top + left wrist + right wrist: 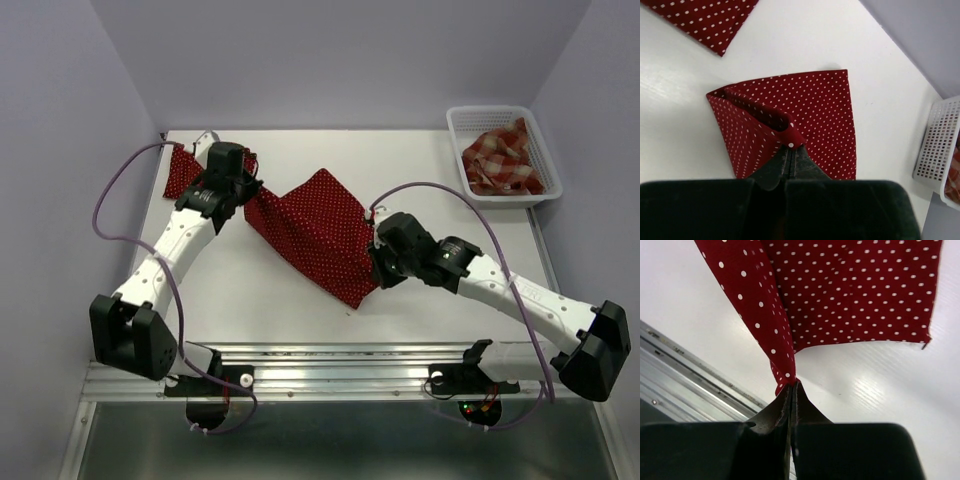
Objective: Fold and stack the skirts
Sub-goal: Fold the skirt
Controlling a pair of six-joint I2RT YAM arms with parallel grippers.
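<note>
A dark red polka-dot skirt (320, 230) is stretched across the middle of the table between my two grippers. My left gripper (245, 192) is shut on its folded edge, which shows in the left wrist view (791, 144) with the skirt (815, 110) partly folded below. My right gripper (378, 266) is shut on a corner of the same skirt (855, 290), lifted off the table, as the right wrist view (790, 386) shows. A second polka-dot skirt (181, 170) lies at the far left, partly under my left arm. The plaid skirt (500, 160) lies crumpled in the basket.
The white mesh basket (465, 122) stands at the table's far right corner; it also shows in the left wrist view (940, 150). A metal rail (330, 362) runs along the near table edge. Purple cables loop beside both arms.
</note>
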